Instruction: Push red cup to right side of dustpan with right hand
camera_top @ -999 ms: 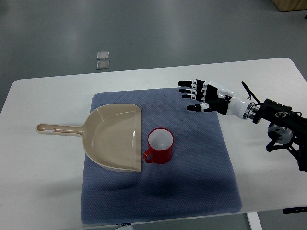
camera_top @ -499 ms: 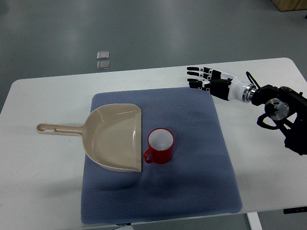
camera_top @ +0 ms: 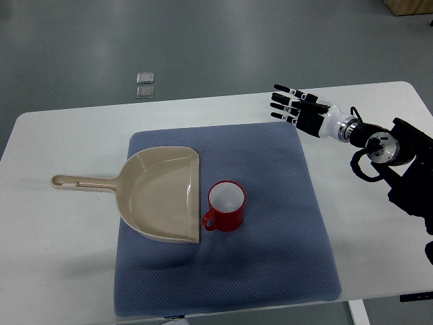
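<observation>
Covering the white table [camera_top: 61, 223] is a blue-grey woven mat [camera_top: 270, 250], carrying a beige plastic dustpan [camera_top: 162, 193] (handle pointing left). Standing just beside the pan's right edge is the red cup with white inside [camera_top: 225, 206]. The right hand [camera_top: 298, 108] is hovering, fingers spread, holding nothing, well apart from the cup.

Right hand [camera_top: 300, 108] moved toward table's far side, away from red cup [camera_top: 225, 206]; now above mat's [camera_top: 284, 264] far right corner, fingers spread.
</observation>
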`<state>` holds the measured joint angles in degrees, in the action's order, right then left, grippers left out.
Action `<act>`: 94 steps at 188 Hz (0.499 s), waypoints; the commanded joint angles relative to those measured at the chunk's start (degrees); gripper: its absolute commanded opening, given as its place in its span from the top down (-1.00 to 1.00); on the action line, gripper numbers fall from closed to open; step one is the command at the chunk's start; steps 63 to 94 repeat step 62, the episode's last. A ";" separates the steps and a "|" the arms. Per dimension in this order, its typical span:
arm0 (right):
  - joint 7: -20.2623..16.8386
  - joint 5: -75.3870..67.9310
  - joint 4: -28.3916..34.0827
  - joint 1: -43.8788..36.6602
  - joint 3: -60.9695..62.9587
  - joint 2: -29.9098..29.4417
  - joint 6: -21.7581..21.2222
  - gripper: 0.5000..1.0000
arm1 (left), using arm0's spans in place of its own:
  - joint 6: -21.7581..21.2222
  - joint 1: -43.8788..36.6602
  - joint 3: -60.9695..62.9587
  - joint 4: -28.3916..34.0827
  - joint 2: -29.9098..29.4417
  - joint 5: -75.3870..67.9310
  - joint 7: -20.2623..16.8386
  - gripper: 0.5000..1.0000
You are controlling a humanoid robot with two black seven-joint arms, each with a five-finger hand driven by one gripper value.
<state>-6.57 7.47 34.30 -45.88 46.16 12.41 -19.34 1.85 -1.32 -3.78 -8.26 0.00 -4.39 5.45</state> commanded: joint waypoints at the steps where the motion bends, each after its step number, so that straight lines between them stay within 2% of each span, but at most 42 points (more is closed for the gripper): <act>1: 0.32 -0.62 0.07 0.35 0.51 -0.01 0.18 -0.73 | 0.00 0.00 0.00 0.00 0.00 0.00 0.00 -1.00; 94: 0.50 -0.62 0.24 0.88 0.86 0.08 -1.84 -0.73 | 0.00 0.00 0.00 0.00 0.00 0.00 0.00 -1.00</act>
